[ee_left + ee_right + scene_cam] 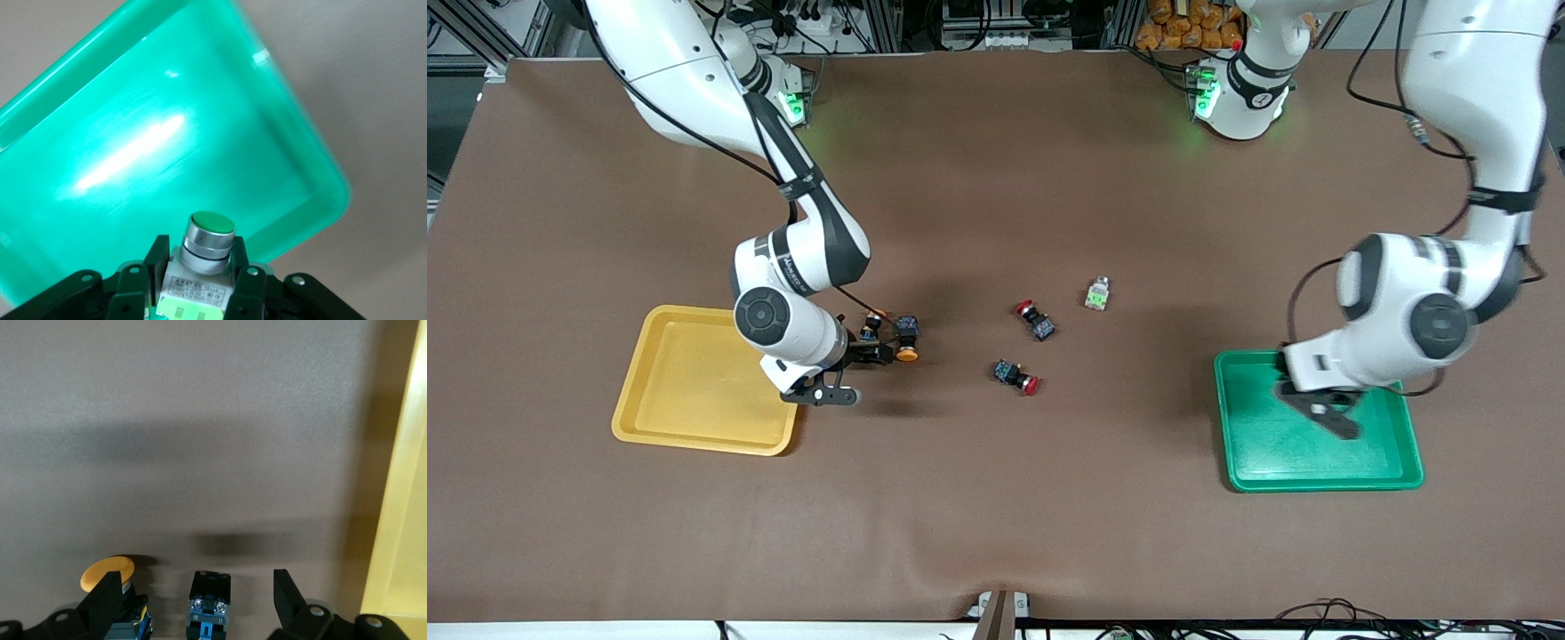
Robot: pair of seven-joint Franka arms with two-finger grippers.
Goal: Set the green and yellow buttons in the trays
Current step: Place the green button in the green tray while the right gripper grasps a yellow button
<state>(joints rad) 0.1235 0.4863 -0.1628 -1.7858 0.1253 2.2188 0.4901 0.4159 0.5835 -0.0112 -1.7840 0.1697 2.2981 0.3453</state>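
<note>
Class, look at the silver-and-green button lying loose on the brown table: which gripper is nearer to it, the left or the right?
The left gripper. The right gripper is open around the yellow-capped buttons beside the yellow tray. The left gripper hangs over the green tray, shut on another green button, slightly nearer to the loose green button.

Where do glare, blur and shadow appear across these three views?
Left wrist view: a bright glare streak on the green tray, whose edges look smeared, behind the sharp green button in the left end effector. Right wrist view: soft shadow bands on the table. Front view: green glow beside both arm bases.
</note>
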